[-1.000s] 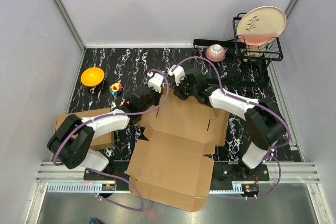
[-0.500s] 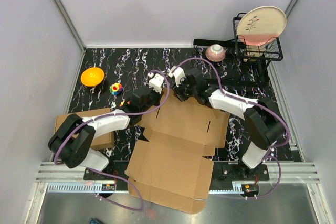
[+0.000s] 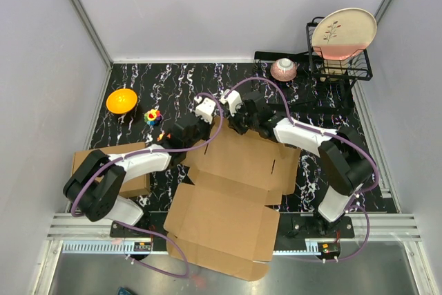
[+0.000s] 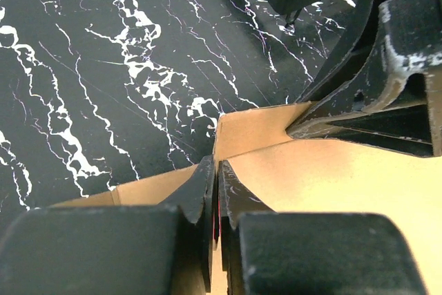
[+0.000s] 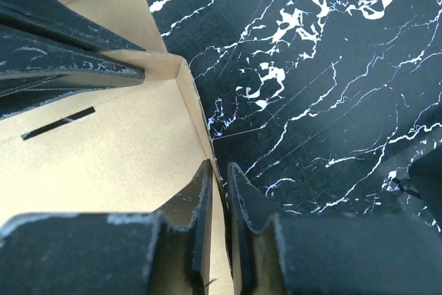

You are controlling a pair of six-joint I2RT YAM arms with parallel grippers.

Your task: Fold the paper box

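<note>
The paper box lies mostly flat and unfolded across the table's middle and over its near edge. Its far flap is raised at the corner between my two grippers. My left gripper is shut on the flap's thin edge, with cardboard on both sides of the fingers. My right gripper is shut on the same flap's edge from the other side. Each wrist view shows the other gripper's dark fingers close by: the right one and the left one.
A second plain carton sits under my left arm. An orange bowl and a small coloured toy lie at the far left. A pink bowl and a wire rack holding a plate stand at the far right.
Both grippers have stayed about where they were, still holding the flap's raised edge. The box's near panel has shifted a little to the left.
</note>
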